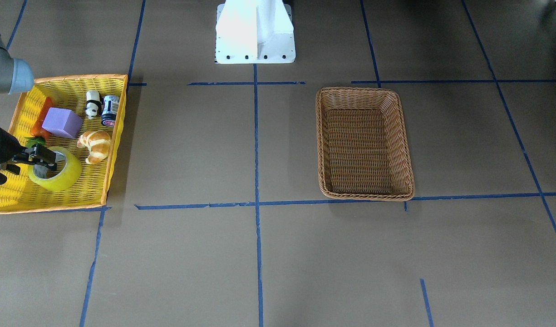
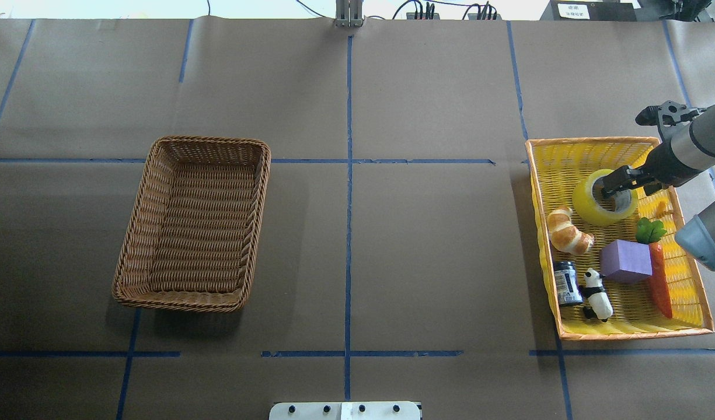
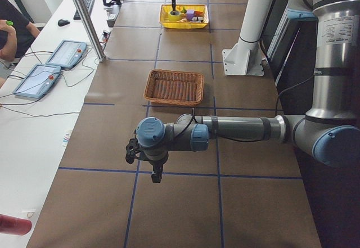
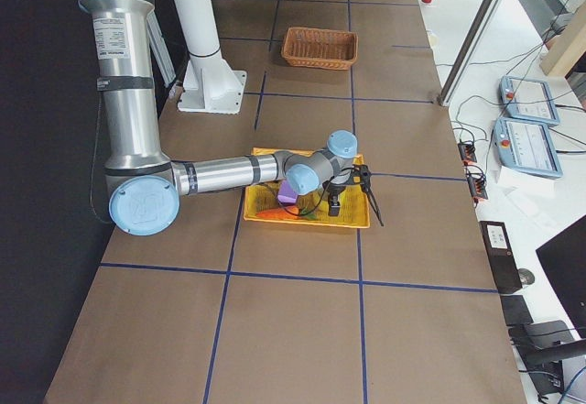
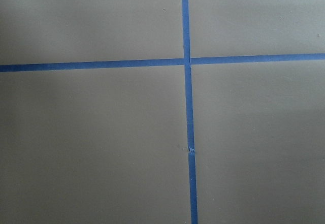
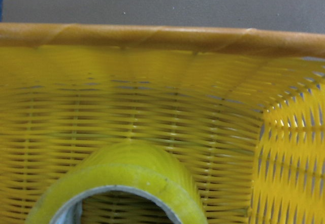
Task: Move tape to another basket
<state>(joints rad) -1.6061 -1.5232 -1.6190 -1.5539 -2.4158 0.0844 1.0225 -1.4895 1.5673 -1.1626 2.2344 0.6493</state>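
Note:
The tape (image 1: 66, 175) is a yellow roll standing in the far end of the yellow basket (image 1: 78, 78). It also shows in the overhead view (image 2: 588, 207) and fills the bottom of the right wrist view (image 6: 137, 173). My right gripper (image 2: 613, 183) reaches down into it, one finger inside the core and one outside, open around the roll's wall. The roll still rests on the basket floor. The brown wicker basket (image 2: 208, 140) stands empty on the other half of the table. My left gripper (image 3: 153, 172) hangs over bare table, seen only from the side, and I cannot tell whether it is open or closed.
The yellow basket (image 2: 590, 141) also holds a croissant (image 2: 567, 232), a purple block (image 2: 625, 261), a carrot (image 2: 661, 283), a panda figure (image 2: 597, 294) and a small can (image 2: 566, 283). The robot's white base (image 1: 255, 32) stands mid-table.

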